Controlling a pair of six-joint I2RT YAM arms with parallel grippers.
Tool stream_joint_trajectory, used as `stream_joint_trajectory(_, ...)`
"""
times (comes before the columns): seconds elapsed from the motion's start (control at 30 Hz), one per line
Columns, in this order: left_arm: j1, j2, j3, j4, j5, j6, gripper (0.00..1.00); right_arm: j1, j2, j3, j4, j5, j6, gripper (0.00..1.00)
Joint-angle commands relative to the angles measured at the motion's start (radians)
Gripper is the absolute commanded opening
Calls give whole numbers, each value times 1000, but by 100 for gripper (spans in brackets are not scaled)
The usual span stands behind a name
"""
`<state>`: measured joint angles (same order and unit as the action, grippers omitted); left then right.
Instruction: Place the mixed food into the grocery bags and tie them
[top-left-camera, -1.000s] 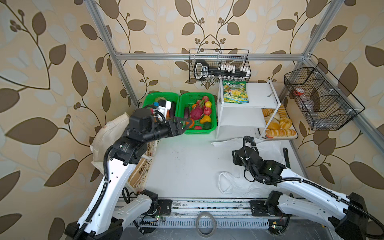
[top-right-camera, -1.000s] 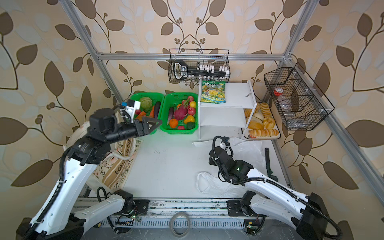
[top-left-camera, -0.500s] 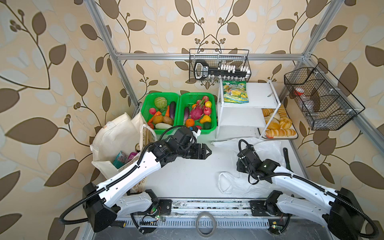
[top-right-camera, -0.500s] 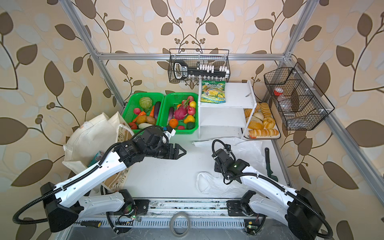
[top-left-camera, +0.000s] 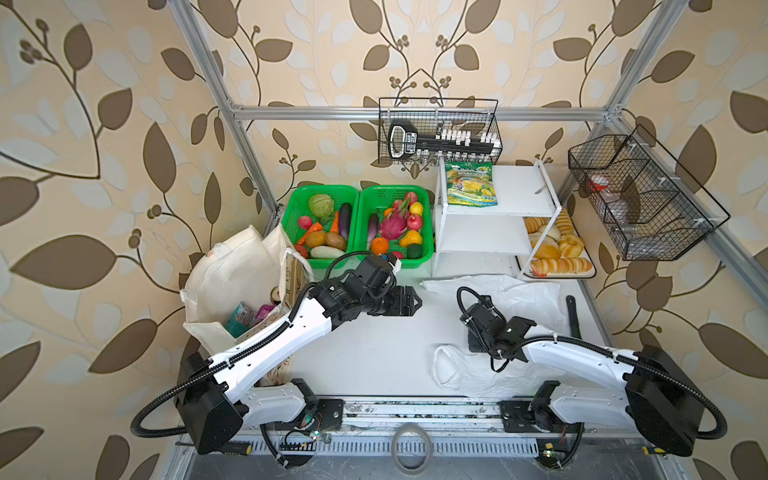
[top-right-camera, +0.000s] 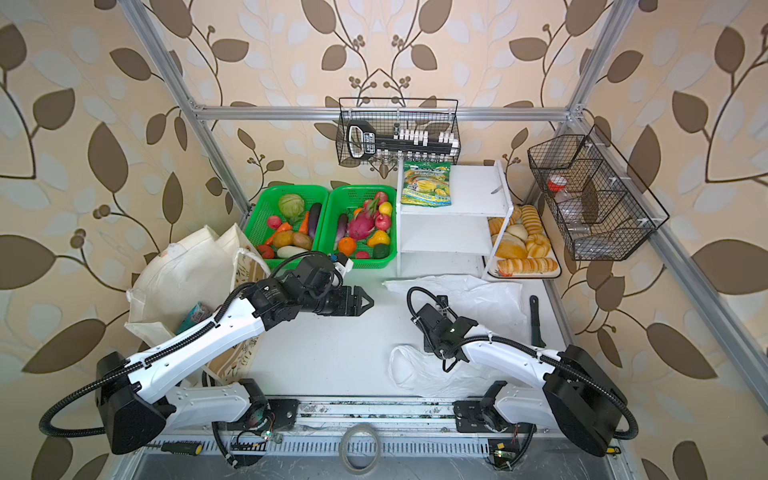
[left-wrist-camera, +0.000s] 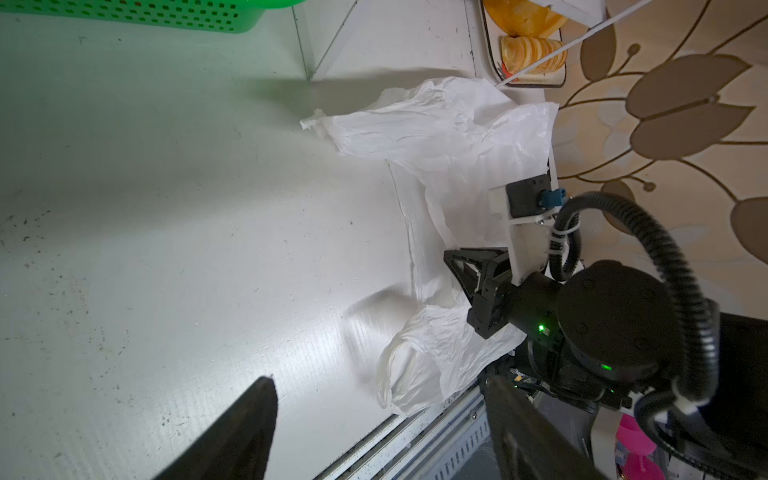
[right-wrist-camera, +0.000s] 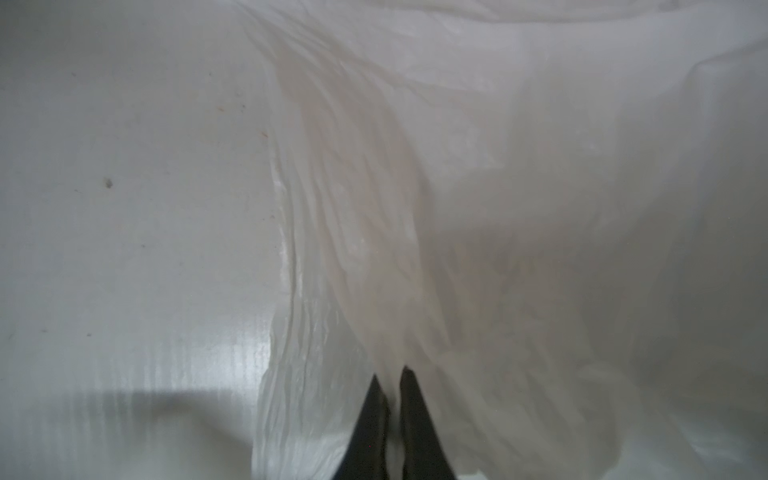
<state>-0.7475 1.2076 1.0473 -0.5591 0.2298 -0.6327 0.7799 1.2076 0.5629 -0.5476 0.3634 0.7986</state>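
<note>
White table (top-left-camera: 374, 353), leaf-patterned wallpaper (top-left-camera: 104, 208) all round. The left gripper (top-left-camera: 415, 301) hovers spread above it. Only the right wrist view shows the right gripper (right-wrist-camera: 392, 372) pinching the plastic bag (right-wrist-camera: 457, 208).

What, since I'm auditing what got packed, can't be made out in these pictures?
- Cream tote contents: in both top views the left arm covers part of its mouth; only corners of packets show.
- Side wire basket contents: too small, behind mesh.
</note>
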Motion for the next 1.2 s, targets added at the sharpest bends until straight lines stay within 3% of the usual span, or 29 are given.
stream_joint_trajectory(0.0, -9, 10, -22, 47, -16, -15, 80, 28, -88, 39, -31, 24, -11, 0)
stream_joint_trajectory(0.23, -9, 58, -6, 40, -44, 19, 75, -46, -351, 43, -28, -215, -9, 0)
stream_joint_trajectory(0.43, -9, 109, -40, 163, 75, 3, 74, -141, -447, 75, -19, -353, 15, 0)
stream_joint_trajectory(0.77, -12, 176, -162, 388, 128, -117, 74, -171, -460, 100, 67, -464, 84, 0)
stream_joint_trajectory(1.17, -49, 223, -271, 662, 71, -245, 78, -236, -538, 64, 183, -552, 259, 0)
